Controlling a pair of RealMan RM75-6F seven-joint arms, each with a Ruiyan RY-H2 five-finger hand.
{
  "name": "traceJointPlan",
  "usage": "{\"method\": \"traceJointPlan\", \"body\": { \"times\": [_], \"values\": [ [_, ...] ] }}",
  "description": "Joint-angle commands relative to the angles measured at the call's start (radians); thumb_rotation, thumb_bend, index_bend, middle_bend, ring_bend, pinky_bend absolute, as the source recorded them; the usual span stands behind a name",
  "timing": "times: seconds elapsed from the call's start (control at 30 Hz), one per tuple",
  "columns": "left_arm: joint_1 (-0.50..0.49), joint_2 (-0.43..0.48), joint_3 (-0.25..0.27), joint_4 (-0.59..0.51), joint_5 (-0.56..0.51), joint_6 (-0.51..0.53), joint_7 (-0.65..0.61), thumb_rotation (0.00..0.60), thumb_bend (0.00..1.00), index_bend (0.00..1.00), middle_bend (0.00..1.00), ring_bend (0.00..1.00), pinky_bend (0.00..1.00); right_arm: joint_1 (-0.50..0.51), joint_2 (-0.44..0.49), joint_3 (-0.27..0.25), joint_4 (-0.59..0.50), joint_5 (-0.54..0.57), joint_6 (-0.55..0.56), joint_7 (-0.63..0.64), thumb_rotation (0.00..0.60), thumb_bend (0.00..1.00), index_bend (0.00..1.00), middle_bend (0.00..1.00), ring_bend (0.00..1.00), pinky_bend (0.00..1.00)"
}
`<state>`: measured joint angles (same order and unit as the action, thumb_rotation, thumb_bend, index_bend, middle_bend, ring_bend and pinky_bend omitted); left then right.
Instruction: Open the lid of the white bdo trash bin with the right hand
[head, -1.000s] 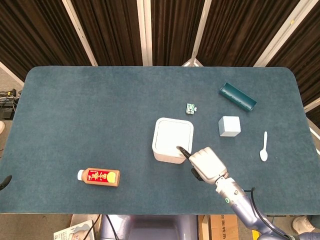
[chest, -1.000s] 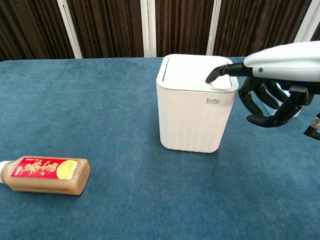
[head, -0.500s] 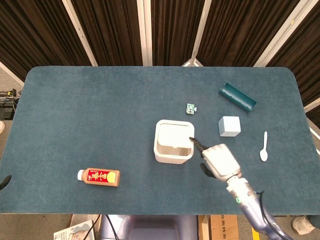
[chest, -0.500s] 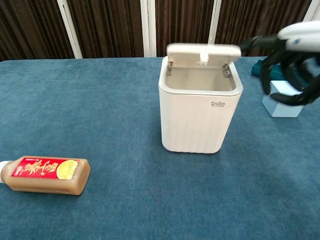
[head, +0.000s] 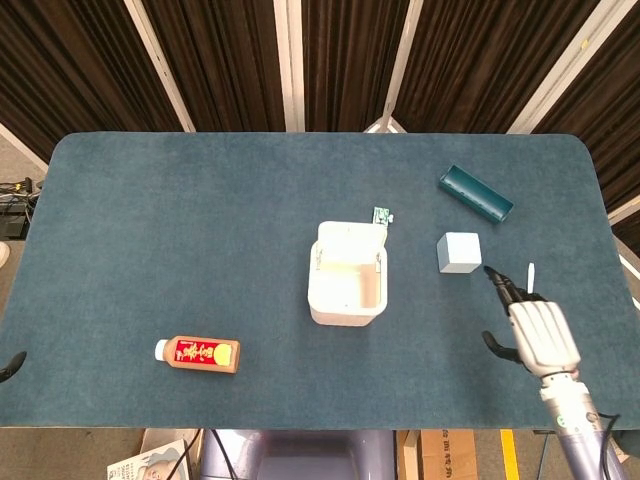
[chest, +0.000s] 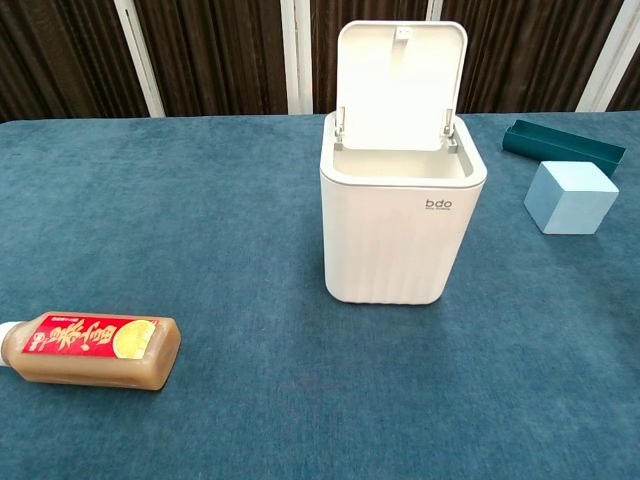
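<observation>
Standing near the middle of the counter (head: 150, 200), the white bdo trash bin (chest: 400, 235) has its lid (chest: 400, 85) swung fully upright on the rear hinges, baring the hollow inside. Its body is ribbed, with rounded corners and a small "bdo" mark near the top of the front face. Well apart from the bin, toward the counter's right front corner, the right hand (head: 535, 335) hovers holding nothing, one finger pointing forward, the others curled under and spread slightly. The head view shows just a fingertip of the left hand, at its left edge.
</observation>
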<state>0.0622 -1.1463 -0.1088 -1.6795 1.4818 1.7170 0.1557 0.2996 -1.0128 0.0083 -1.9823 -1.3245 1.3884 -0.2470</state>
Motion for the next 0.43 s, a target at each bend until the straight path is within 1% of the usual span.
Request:
{"method": "traceJointPlan", "body": {
  "times": [0.03, 0.17, 0.23, 0.3, 0.43],
  "values": [
    [-0.001, 0.004, 0.006, -0.001, 0.001, -0.008, 0.003, 0.6, 0.02, 0.12, 0.01, 0.0, 0.0, -0.069, -0.078, -0.034, 0.147, -0.094, 0.086, 0.064, 0.6, 0.27, 0.04, 0.17, 0.27, 0.32],
    [-0.002, 0.019, 0.028, -0.013, 0.013, -0.034, -0.002, 0.6, 0.02, 0.12, 0.01, 0.0, 0.0, -0.111, -0.168, -0.027, 0.279, -0.151, 0.175, 0.097, 0.6, 0.27, 0.04, 0.17, 0.26, 0.3],
    [-0.002, 0.024, 0.033, -0.018, 0.017, -0.039, 0.002, 0.6, 0.02, 0.12, 0.01, 0.0, 0.0, -0.126, -0.204, -0.023, 0.333, -0.162, 0.203, 0.106, 0.6, 0.27, 0.04, 0.16, 0.25, 0.29],
    [-0.003, 0.026, 0.036, -0.019, 0.023, -0.04, 0.002, 0.6, 0.02, 0.12, 0.01, 0.0, 0.0, -0.132, -0.213, -0.026, 0.359, -0.168, 0.204, 0.103, 0.6, 0.27, 0.04, 0.16, 0.24, 0.28],
    [-0.005, 0.034, 0.046, -0.02, 0.034, -0.049, -0.006, 0.6, 0.02, 0.12, 0.01, 0.0, 0.0, -0.147, -0.213, -0.017, 0.368, -0.162, 0.216, 0.079, 0.6, 0.27, 0.04, 0.16, 0.23, 0.28]
  ]
}}
